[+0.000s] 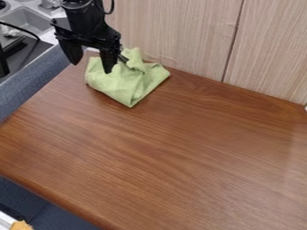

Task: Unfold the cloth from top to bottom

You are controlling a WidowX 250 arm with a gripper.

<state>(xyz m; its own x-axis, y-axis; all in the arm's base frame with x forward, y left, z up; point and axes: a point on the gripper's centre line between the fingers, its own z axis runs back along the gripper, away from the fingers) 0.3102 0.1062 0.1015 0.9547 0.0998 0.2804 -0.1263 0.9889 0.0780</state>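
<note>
Hanging near 1 rumpled cloth (124, 84), the gripper (91, 68) spreads 2 fingers (109, 61)

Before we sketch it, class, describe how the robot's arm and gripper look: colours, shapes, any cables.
The arm is black and blocky, with a thin black cable looping beside it. The black gripper has two fingers that taper towards their tips.

No readable text, labels, brands, numbers or signs on anything in camera view.
</note>
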